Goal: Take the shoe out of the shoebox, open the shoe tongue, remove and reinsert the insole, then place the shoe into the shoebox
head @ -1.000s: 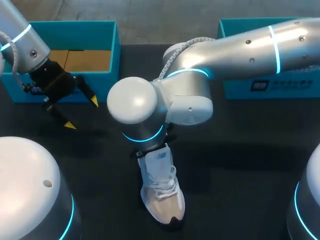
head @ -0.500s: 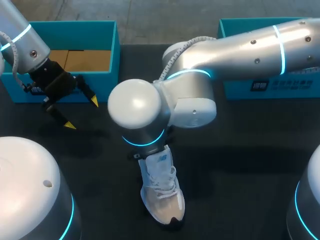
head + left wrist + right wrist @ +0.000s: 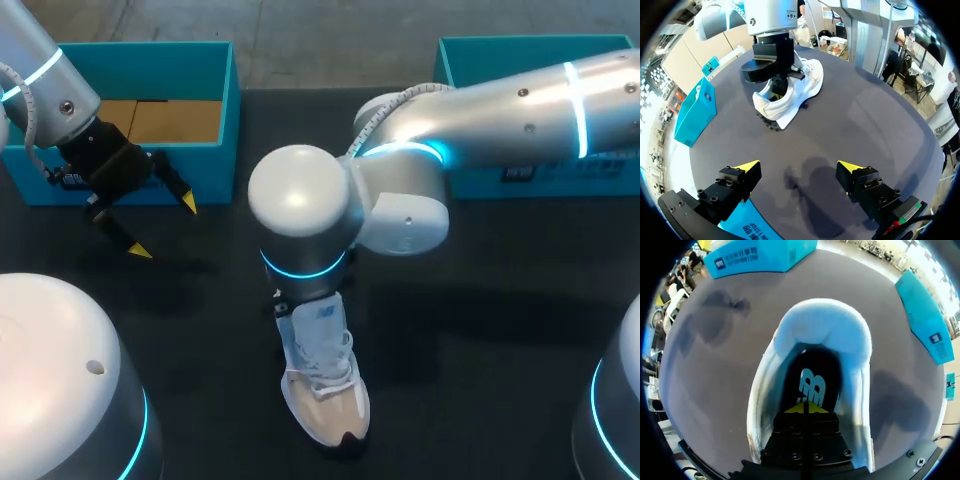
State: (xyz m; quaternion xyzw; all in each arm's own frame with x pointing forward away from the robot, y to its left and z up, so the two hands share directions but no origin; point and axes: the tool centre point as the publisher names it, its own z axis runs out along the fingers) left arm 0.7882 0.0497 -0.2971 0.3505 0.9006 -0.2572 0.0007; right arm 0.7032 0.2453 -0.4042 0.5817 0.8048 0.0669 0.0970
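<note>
A dark, matte table (image 3: 480, 300) carries everything, its surface marked only by soft shadows under the arms. In the head view, the white mesh sneaker with white laces (image 3: 322, 385) rests on the table at about 6 o'clock of its middle, outside both boxes, with its toe toward 6 o'clock and its heel toward 12.

The open teal shoebox with a brown cardboard floor (image 3: 150, 55) sits at 10 o'clock. A second teal box (image 3: 480, 58) sits at 2 o'clock, partly behind the right arm, which comes in from 2 o'clock and ends directly over the sneaker's heel.

In the right wrist view, the right end effector (image 3: 807, 407) is pressed together, its yellow tips meeting inside the sneaker's (image 3: 815, 340) opening, above the dark insole (image 3: 812, 375) with a pale mark. Whether the tips pinch anything cannot be told.

The left end effector (image 3: 163, 227) hangs at 9 o'clock, just in front of the open shoebox, with its fingers spread wide and holding nothing. In its own view (image 3: 799, 167) bare table (image 3: 855, 125) lies between the tips, and the sneaker (image 3: 790, 95) lies ahead at its 12 o'clock, well apart.
</note>
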